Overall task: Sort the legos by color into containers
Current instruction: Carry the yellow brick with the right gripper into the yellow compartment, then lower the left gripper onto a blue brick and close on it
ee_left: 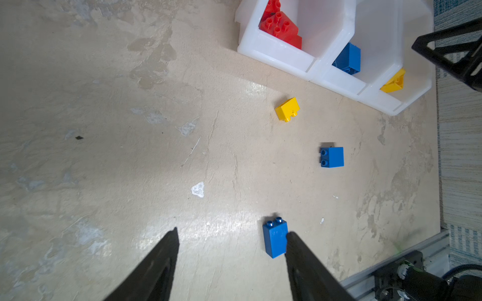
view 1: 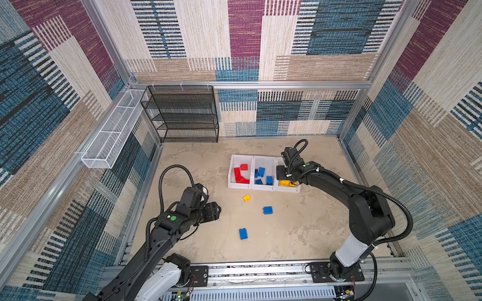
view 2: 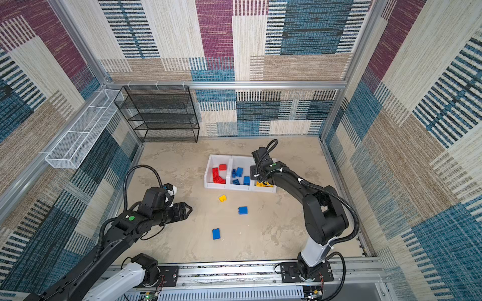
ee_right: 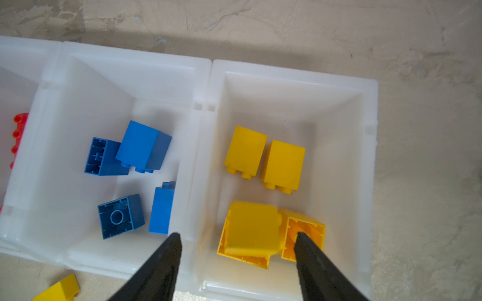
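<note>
Legos (view 1: 261, 171) are mostly sorted by colour. The right hand (ee_right: 238, 234) hangs over the yellow bin (ee_right: 370, 156) with its jaws apart and nothing between them. Yellow bricks (ee_right: 246, 151) lie directly beneath it, so the step in hand looks like the release of a yellow brick. The blue bin (ee_right: 65, 104) sits just beside that hand, and the red bin (view 1: 232, 163) lies beyond it. Three bricks are left on the counter (ee_left: 104, 130): a yellow one (ee_left: 287, 109) close in front of the red and blue bins, a blue one (ee_left: 331, 157) farther out, and a second blue (ee_left: 275, 238) nearest the left hand (ee_left: 232, 231), off to one side of its gap. That hand hovers above the counter, open and empty. The next move, I judge, calls for lifting the right hand clear of the bin wall and going for the loose yellow, or shifting the left hand sideways to straddle the second blue. Nothing lies between hands and bricks. The rack (view 1: 182, 114) and wire basket (view 1: 109, 140) stand well away from both.
</note>
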